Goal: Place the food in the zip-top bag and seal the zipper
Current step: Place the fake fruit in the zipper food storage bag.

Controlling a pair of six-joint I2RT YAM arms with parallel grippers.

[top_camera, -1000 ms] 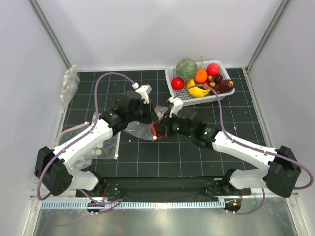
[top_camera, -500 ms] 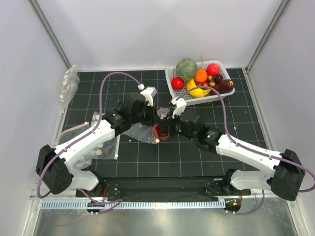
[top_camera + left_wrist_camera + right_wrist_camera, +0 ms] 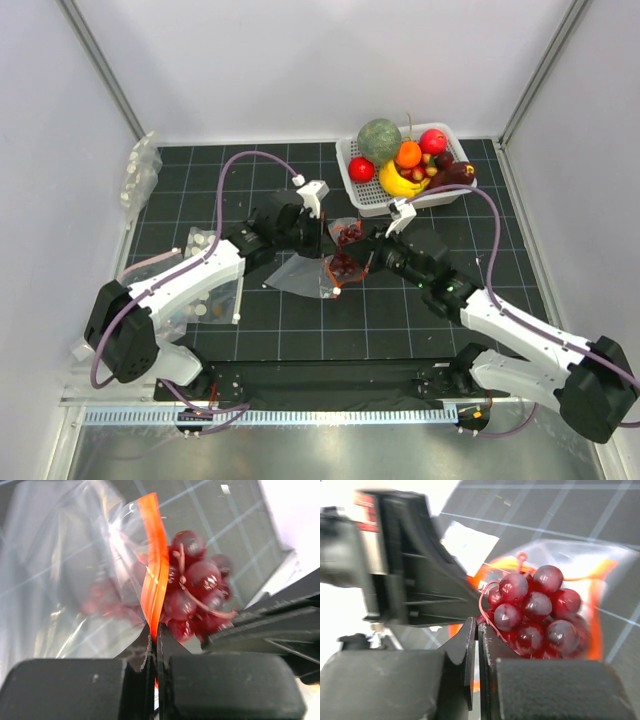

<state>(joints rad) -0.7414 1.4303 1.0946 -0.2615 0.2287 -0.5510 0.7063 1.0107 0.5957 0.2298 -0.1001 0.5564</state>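
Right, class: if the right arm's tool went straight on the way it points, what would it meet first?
Probably the bunch of glossy dark-red grapes just ahead of the right tool; the clear plastic bag with its orange strip lies behind, though depth is unclear.

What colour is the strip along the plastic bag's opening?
The zipper is bright orange-red, clearest in the left wrist view.

Dark table [image 3: 300, 330] with pale grid lines, viewed from above. At far right corner: white perforated basket [image 3: 346, 165] of toy fruit. Along left edge: clear bag of white discs [image 3: 140, 170], with second disc bag [image 3: 212, 300] nearer the front. At centre: clear zip-top bag [image 3: 298, 275], body flat on the surface, mouth end raised.
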